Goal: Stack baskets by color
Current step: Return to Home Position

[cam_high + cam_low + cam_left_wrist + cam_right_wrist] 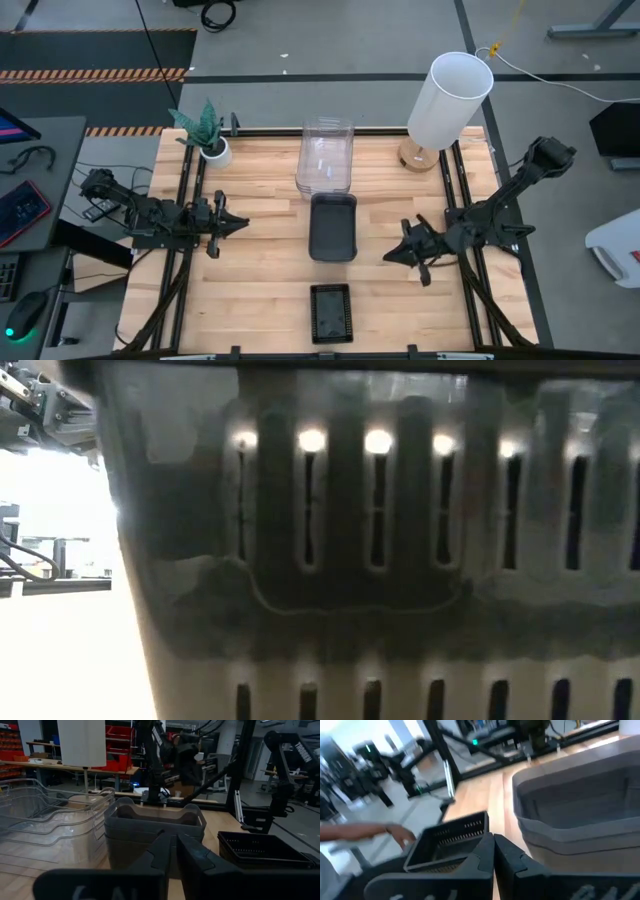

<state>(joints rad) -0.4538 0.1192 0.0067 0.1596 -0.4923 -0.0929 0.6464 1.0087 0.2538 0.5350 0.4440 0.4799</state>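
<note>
Three stacks of baskets stand in a line down the table's middle. The clear ones (325, 155) are at the far side, the smoky dark-grey ones (333, 227) in the middle, and the black mesh ones (331, 312) at the near edge. The mesh wall (400, 560) fills the low view. My left gripper (243, 222) is shut and hovers level, left of the grey stack (150, 825), apart from it. On that stack's right, my right gripper (388, 257) is shut and empty. It points between the grey stack (580, 805) and the mesh stack (450, 845).
A tall white lamp (448, 100) stands at the far right and a potted plant (205, 135) at the far left. Bare wood lies on both sides of the stacks. In the right wrist view a person's hand (395, 834) shows beyond the table.
</note>
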